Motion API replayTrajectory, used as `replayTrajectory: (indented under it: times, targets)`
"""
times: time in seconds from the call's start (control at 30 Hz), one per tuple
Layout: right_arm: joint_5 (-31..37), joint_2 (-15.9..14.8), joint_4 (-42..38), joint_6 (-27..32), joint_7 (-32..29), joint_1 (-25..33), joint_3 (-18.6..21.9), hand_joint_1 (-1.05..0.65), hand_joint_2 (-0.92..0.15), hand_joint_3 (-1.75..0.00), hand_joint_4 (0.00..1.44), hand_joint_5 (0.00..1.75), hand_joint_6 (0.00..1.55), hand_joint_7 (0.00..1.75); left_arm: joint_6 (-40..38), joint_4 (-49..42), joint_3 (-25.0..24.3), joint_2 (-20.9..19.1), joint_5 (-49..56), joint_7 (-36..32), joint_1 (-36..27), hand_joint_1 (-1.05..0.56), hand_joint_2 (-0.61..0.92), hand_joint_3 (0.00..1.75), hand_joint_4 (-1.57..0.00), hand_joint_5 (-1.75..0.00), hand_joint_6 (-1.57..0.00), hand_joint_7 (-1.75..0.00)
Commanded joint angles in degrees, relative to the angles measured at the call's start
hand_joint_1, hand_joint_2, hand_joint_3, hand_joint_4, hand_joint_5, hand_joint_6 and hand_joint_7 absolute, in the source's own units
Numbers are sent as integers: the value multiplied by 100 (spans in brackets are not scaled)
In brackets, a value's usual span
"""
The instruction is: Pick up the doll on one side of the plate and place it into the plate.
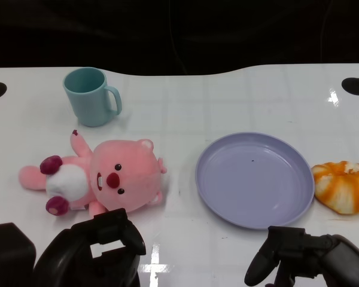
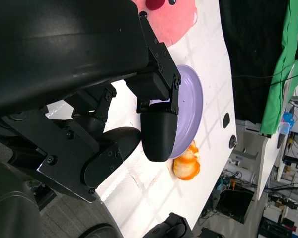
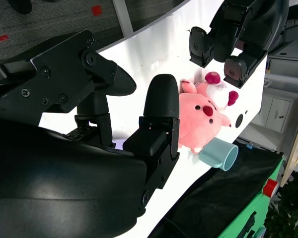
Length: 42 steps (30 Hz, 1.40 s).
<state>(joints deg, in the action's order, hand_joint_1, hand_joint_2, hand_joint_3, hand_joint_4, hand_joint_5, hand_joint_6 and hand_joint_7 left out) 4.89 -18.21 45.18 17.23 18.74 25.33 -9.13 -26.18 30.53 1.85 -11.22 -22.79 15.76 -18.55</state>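
- My left hand (image 1: 99, 251), at 7 o'clock of the table (image 1: 227, 95), hangs closed, holding nothing.
- Teal mug (image 1: 91, 95), at 11 o'clock.
- Pink doll (image 1: 102, 178) lies at 9 o'clock of the plate, just beyond my left hand.
- Lavender plate (image 1: 254, 179), centre-right.
- My right hand (image 1: 299, 257), at 5 o'clock, closed, grasping nothing.
- Orange-and-white plush (image 1: 344, 186), touching the plate at its 3 o'clock.
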Motion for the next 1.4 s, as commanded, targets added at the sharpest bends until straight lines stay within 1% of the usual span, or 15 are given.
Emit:
replayTrajectory:
  times: [0.03, 0.27, 0.47, 0.87, 1.4]
  targets:
    - [-26, -62, 8, -81, 13, 27, 35, -7, -57, -103, 66, 154, 64, 119, 8, 68, -69, -20, -3, -27, 26, -14, 50, 123, -80, -175, -75, -150]
    - [-29, -58, 24, -80, 8, 27, 31, -8, -58, -102, 66, 154, 64, 119, 81, 37, -76, -20, 32, -14, 23, -15, 49, 124, -81, -175, -75, -151]
    - [-42, -57, 21, -68, 15, 17, 31, -7, -58, -102, 66, 153, 63, 119, 96, 28, -100, 1, 46, -48, 27, -15, 49, 123, -81, -174, -76, -148]
    - [-49, -70, 27, -26, 32, 17, 30, -7, -59, -100, 65, 154, 63, 118, 197, -59, -114, 36, 60, -18, 41, -13, 51, 120, -77, -174, -74, -148]
    - [-45, -59, 7, -51, 25, 19, 26, -6, -60, -99, 65, 153, 63, 118, 140, -40, -123, 54, 29, -30, 38, -14, 50, 120, -79, -175, -74, -148]
